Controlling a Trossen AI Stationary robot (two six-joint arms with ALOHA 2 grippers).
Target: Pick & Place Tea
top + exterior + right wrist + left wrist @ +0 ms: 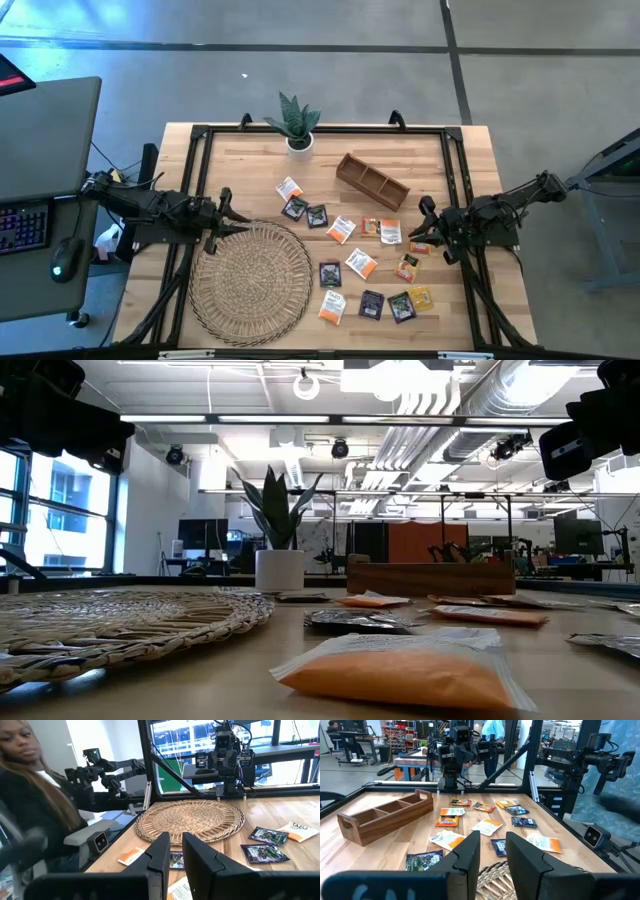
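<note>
Several tea sachets (352,262) lie flat on the wooden table between the round woven mat (250,282) and the table's right side; some are orange-and-white, some dark. One orange sachet (400,670) lies closest in the low view. My left gripper (228,215) hovers level at the mat's far left rim. Its fingers (492,840) stand slightly apart with nothing between them. My right gripper (425,225) hovers level by the rightmost sachets, also slightly apart and empty (172,842).
A brown wooden divided tray (372,181) stands at the back, right of centre. A potted plant (297,125) stands at the far edge. A black frame (200,135) rims the table. A person (30,795) sits at the table's near side, beside a desk (45,130).
</note>
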